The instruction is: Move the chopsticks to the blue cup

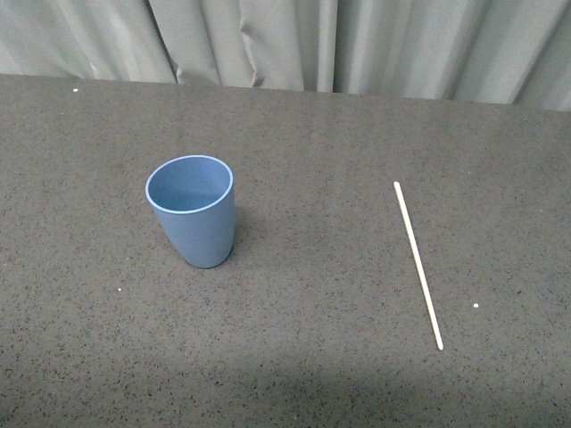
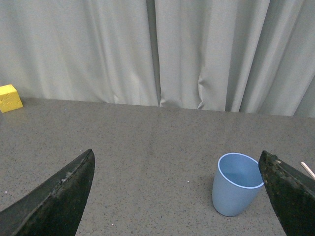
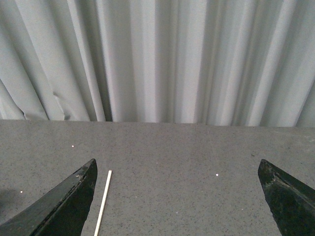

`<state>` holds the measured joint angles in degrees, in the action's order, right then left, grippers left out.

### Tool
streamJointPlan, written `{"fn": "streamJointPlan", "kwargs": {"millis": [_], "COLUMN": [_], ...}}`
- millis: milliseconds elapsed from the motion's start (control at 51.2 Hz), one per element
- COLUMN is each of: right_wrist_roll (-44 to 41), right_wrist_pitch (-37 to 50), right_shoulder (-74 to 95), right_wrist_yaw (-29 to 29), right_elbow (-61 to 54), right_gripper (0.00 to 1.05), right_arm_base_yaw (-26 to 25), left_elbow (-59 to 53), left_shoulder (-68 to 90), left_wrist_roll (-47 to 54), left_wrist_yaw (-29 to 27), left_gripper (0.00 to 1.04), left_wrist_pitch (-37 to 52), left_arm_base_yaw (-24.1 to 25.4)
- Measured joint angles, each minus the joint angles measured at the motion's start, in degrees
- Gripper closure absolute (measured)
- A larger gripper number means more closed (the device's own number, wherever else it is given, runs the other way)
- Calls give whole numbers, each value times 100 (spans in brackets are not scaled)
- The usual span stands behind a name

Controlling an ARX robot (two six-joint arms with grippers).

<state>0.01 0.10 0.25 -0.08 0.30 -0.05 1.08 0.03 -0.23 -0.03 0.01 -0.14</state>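
Ahead of right claw, chopstick lying flat

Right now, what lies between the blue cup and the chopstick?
Nothing. In the front view, the stretch of dark speckled table between the blue cup and the chopstick is bare, and the two lie well apart.

**Open table around cup and stick**

The cup stands upright with its mouth facing up and bare table on every side. The stick lies flat, well apart to the cup's right, with bare surface along both its sides. The wide stretch between them is open. A curtain closes the far edge. A yellow block sits by the curtain, well apart from the cup.
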Motion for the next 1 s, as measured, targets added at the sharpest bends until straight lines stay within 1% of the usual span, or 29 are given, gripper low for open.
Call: {"fn": "streamJointPlan", "kwargs": {"millis": [59,78,98,117,137,176,234,273,332,351,449,605,722,820,878,995], "right_wrist_roll": [-4,-74,-332,-501,-647,-859,-1045,-1099,-1054,-935,-481,-129,103,358,455,634], "right_wrist_pitch": [0,-4,4,26,59,155,352,682,933,907,931,970,861,586,442,46], "right_shoulder": [0,20,96,195,315,647,1088,1744,2583,3032,4586,6719,7860,9027,9436,10494], "right_wrist_yaw": [4,164,590,846,1036,1156,1110,931,684,520,280,144,103,68,20,127], "right_elbow": [0,0,4,9,17,35,72,162,387,564,1224,2240,2951,3657,3926,4710], "right_gripper": [9,9,9,9,9,9,9,9,9,9,9,9,9,9,9,9], "right_arm_base_yaw": [0,52,151,195,225,223,205,190,146,105,170,544,708,922,1005,1276], "left_elbow": [0,0,0,0,0,0,0,0,0,0,0,0,0,0,0,0], "left_shoulder": [0,0,0,0,0,0,0,0,0,0,0,0,0,0,0,0], "left_wrist_roll": [0,2,2,2,0,2,2,2,0,2,0,2,2,0,0,2], "left_wrist_yaw": [-2,-2,0,0,-4,-9,-7,-7,-7,-7,-11,-4,-4,-7,-7,-4], "left_gripper": [7,7,7,7,7,7,7,7,7,7,7,7,7,7,7,7], "left_wrist_pitch": [0,0,0,0,0,0,0,0,0,0,0,0,0,0,0,0], "left_arm_base_yaw": [0,0,0,0,0,0,0,0,0,0,0,0,0,0,0,0]}}
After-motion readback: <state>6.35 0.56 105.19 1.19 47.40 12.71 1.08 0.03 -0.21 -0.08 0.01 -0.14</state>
